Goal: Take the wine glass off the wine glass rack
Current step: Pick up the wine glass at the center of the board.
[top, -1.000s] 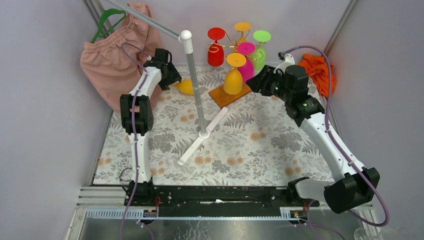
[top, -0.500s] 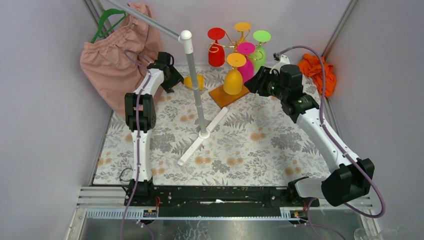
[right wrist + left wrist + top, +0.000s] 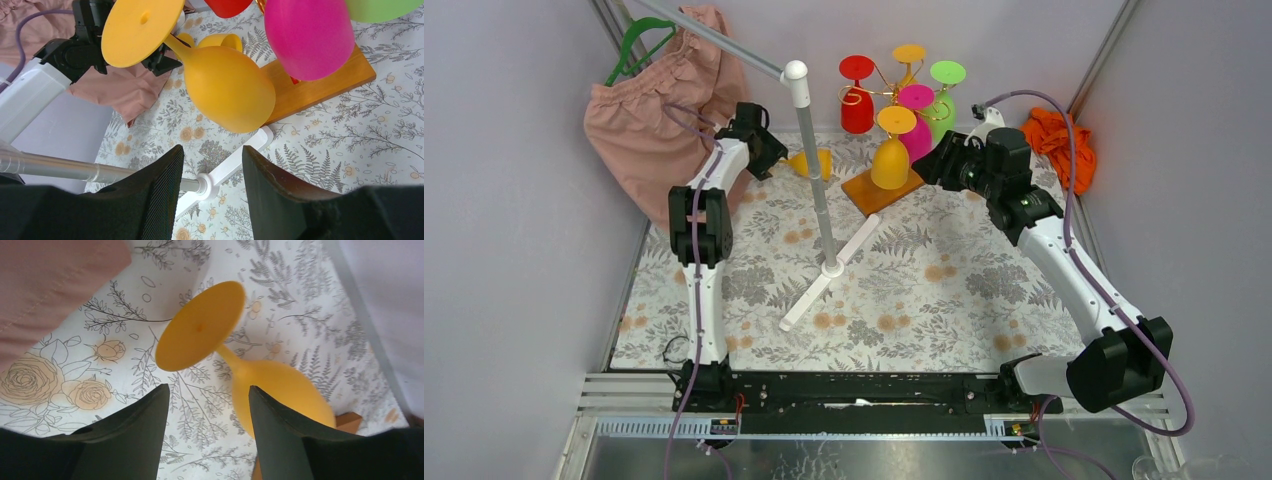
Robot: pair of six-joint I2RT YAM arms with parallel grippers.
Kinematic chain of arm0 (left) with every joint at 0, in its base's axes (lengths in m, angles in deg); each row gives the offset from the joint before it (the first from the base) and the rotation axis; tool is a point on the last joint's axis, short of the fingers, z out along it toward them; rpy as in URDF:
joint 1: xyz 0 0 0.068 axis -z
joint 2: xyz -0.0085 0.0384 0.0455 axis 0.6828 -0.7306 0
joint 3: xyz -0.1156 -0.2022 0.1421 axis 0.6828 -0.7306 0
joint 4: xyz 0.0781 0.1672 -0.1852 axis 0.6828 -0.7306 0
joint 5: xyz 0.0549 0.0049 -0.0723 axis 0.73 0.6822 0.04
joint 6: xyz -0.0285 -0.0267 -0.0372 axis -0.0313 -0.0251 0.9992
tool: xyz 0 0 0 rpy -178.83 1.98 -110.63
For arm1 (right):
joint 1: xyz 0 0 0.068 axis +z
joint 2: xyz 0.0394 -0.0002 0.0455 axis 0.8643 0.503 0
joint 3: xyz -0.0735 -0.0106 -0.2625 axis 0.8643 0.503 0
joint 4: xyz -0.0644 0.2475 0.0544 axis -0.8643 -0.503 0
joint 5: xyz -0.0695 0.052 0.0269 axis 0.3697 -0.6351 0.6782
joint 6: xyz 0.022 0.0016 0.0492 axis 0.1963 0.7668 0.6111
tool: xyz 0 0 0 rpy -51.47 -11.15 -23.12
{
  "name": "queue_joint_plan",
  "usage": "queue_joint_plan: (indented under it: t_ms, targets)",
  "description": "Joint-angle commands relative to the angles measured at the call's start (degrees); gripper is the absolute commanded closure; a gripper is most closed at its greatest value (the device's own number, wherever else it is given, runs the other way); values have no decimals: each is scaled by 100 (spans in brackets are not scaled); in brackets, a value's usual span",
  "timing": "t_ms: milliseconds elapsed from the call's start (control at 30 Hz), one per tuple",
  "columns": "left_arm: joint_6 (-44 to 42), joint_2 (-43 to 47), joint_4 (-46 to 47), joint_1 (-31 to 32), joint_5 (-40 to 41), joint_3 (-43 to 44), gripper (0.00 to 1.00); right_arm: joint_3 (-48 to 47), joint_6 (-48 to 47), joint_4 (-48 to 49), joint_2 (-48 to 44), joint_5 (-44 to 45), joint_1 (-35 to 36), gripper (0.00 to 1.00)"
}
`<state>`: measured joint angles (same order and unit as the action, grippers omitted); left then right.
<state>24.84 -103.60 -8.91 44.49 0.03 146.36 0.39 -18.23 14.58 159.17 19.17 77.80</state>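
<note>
While the overhead view gives only a yellow scrap by the pole (image 3: 816, 180), the left wrist view shows the wine glass (image 3: 280, 390) lying sideways on the counter (image 3: 65, 385), off the wine glass rack (image 3: 876, 192). Left gripper (image 3: 207, 390) open, empty, just short of it; pink cloth (image 3: 50, 270) close. Bowl partly finger-hidden. Right gripper (image 3: 212, 150) open, empty, facing rack.

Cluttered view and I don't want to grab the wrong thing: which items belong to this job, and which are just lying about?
Job: rack; five hung glasses; loose yellow glass in front of the left gripper; right gripper facing the rack.
Lying about: pink garment; green hanger; pole stand; orange cloth.
</note>
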Motion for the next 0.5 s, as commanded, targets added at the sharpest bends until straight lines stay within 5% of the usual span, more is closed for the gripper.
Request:
queue_joint_plan:
  t_ms: [0,167,467]
  targets:
    - [209,471,462,-55,224,2,34,15,-32,308,-2,-159,-25,46]
    - [283,1003,1106,66,305,-660,33,71,-6,316,-87,-185,-25,46]
    - [123,152,531,148,158,230,32,12,34,211,-453,-290,-28,46]
